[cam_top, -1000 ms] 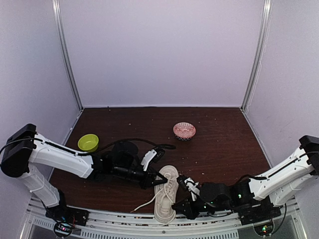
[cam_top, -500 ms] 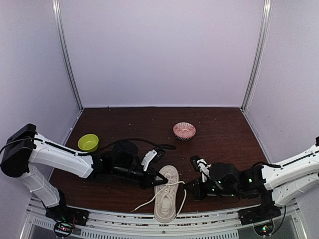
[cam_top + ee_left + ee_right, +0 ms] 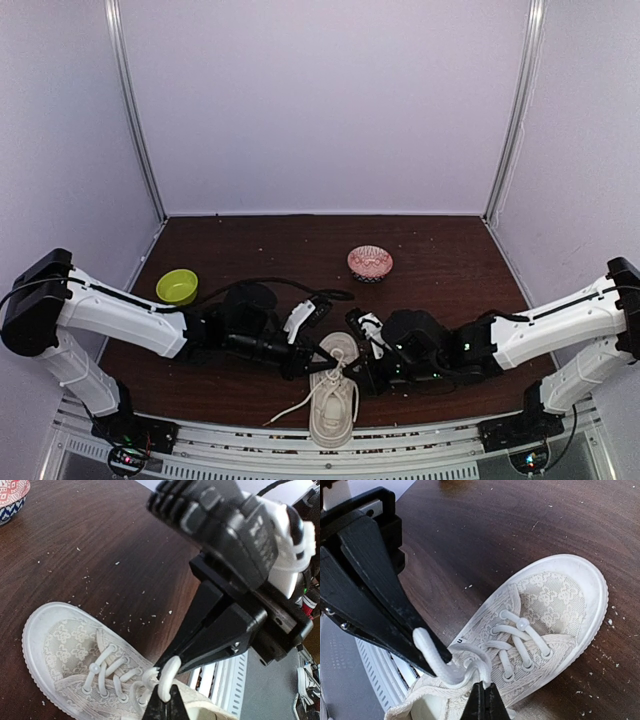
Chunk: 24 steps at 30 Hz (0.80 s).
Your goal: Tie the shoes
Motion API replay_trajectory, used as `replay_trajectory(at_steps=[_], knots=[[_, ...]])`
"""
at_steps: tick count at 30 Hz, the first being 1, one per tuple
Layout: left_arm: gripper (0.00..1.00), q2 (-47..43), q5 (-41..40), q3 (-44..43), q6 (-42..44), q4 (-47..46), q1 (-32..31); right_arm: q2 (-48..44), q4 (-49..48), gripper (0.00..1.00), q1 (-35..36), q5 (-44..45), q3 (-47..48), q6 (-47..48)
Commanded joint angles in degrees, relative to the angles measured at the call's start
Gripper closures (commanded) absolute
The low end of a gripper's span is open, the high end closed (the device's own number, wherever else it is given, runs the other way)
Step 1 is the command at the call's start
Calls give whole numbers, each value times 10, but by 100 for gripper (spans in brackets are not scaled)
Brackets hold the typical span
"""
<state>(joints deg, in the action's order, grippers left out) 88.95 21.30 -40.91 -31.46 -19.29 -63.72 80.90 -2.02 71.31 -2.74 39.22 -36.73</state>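
The cream sneaker (image 3: 331,412) lies at the table's near edge, toe pointing away; it also shows in the left wrist view (image 3: 65,645) and the right wrist view (image 3: 555,600). My left gripper (image 3: 324,362) is shut on a white lace loop (image 3: 168,677) above the tongue. My right gripper (image 3: 351,376) meets it from the right and is shut on the lace (image 3: 492,672) at the knot. In the right wrist view the left fingers (image 3: 370,590) pinch a curved lace end (image 3: 432,655). A loose lace end (image 3: 288,409) trails left of the shoe.
A green bowl (image 3: 177,286) sits at the left. A red-patterned bowl (image 3: 369,263) sits behind the shoe and shows in the left wrist view (image 3: 10,495). Crumbs dot the dark wooden table (image 3: 440,280). White walls enclose three sides.
My right gripper swung out to the right with the lace, then came back left over the shoe's tongue to meet the left gripper. The left arm has stayed put.
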Motion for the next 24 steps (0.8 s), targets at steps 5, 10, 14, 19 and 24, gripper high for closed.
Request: replay_trajectory(at_steps=[5, 10, 14, 19, 24], knots=[[97, -24, 65, 21, 27, -31, 2, 13, -29, 100, -2, -30, -1, -3], [81, -34, 104, 39, 36, -21, -3, 11, -34, 100, -2, -30, -9, -5], [66, -81, 43, 54, 43, 16, -3, 12, -34, 100, -2, -30, -10, -6], [64, -106, -41, 63, 0, 46, 10, 11, -35, 100, -2, -30, -10, -7], [69, -72, -45, 42, -48, 67, 17, 10, -31, 100, -2, -28, -11, -4]])
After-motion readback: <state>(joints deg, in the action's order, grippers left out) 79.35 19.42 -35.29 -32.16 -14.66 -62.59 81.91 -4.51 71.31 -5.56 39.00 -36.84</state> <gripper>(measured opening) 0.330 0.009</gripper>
